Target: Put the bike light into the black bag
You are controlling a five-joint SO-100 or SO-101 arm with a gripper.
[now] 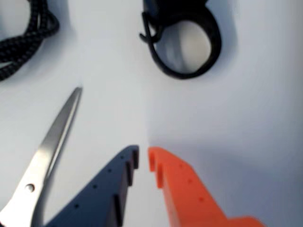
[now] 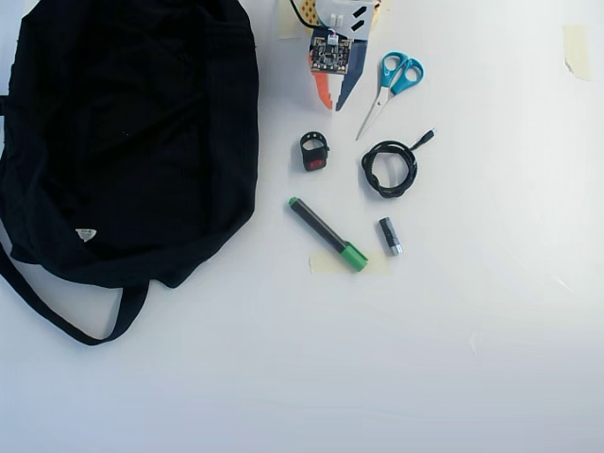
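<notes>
The bike light is a small black block with a red lens, lying on the white table just right of the black bag. In the wrist view its loop strap shows at the top, with the body cut off by the frame edge. My gripper hovers short of it, its blue-grey and orange fingers nearly touching and nothing between them. From overhead, the gripper points down at the light from the top edge. The bag fills the left side, its strap trailing below.
Blue-handled scissors lie right of the gripper, with the blade close to my left finger. A coiled black cable, a green-capped marker and a small grey-black cylinder lie right of and below the light.
</notes>
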